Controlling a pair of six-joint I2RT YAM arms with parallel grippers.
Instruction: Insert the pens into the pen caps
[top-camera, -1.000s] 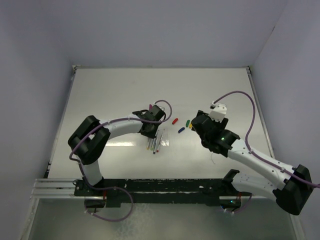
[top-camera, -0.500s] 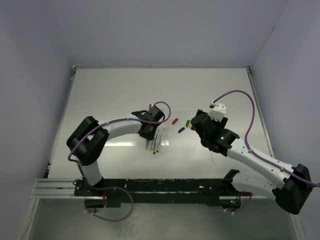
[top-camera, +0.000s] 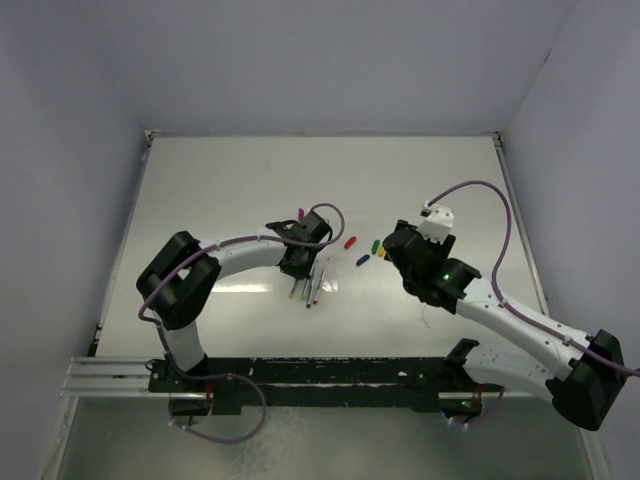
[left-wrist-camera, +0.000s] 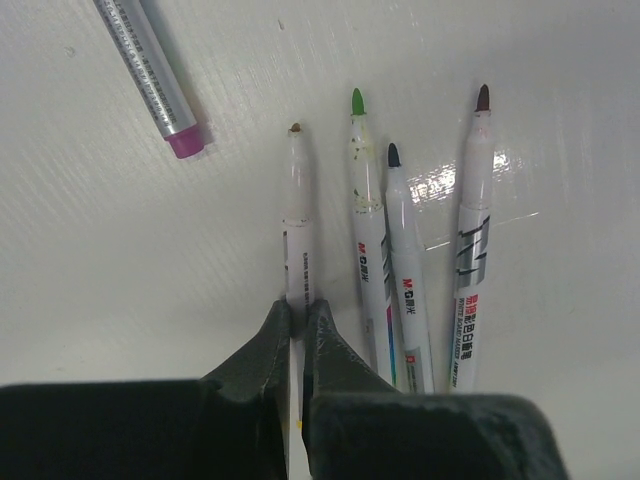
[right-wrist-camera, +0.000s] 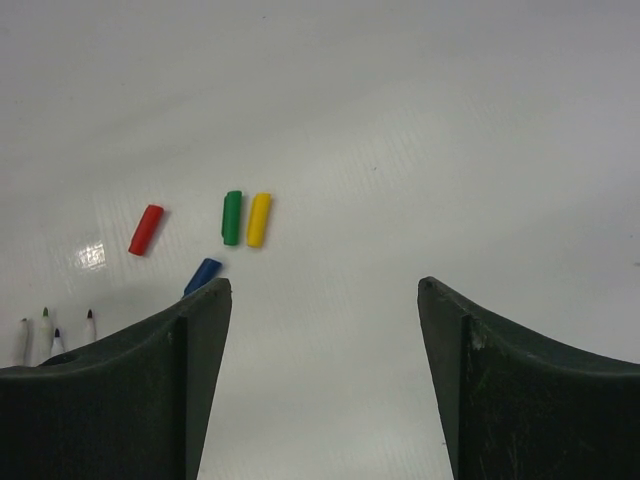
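Observation:
Four grey-white pens lie side by side, tips pointing away, in the left wrist view. My left gripper (left-wrist-camera: 298, 305) is shut on the barrel of the leftmost, brownish-tipped pen (left-wrist-camera: 298, 215). Beside it lie the green-tipped pen (left-wrist-camera: 366, 215), a dark-blue-tipped pen (left-wrist-camera: 405, 260) and a dark-red-tipped pen (left-wrist-camera: 472, 240). A fifth pen (left-wrist-camera: 150, 70) with a purple end lies apart at the upper left. My right gripper (right-wrist-camera: 325, 285) stands open over bare table. Ahead of it to the left lie the red cap (right-wrist-camera: 146, 229), green cap (right-wrist-camera: 232, 217), yellow cap (right-wrist-camera: 259, 219) and blue cap (right-wrist-camera: 203, 275).
From above, the pens (top-camera: 312, 285) lie just left of the table's middle, and the caps (top-camera: 363, 250) sit between the two grippers. White walls close the table (top-camera: 230, 180) on three sides. The arm bases and a black rail (top-camera: 320, 375) run along the near edge.
My left gripper's jaws have closed onto the leftmost pen, and that wrist has shifted slightly. The right arm has hardly moved.

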